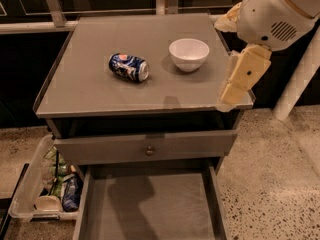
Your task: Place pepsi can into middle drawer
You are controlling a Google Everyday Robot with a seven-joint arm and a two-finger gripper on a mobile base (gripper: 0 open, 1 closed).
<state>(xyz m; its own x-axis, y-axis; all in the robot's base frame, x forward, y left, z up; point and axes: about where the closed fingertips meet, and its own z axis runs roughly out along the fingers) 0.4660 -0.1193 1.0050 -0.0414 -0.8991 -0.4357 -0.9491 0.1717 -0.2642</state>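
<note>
The pepsi can [129, 66], dark blue with silver ends, lies on its side on the grey cabinet top [100, 91], left of the middle. The middle drawer [150, 209] is pulled out at the bottom of the view, its bare grey floor showing. My gripper [231, 93], cream-coloured under a white arm, hangs over the top's right front corner, well to the right of the can and holding nothing that I can see.
A round white bowl [189, 54] stands on the top between the can and the gripper. A shut drawer front with a round knob [149, 150] sits above the open drawer. A clear bin [37, 189] of bottles and cans stands on the floor at left.
</note>
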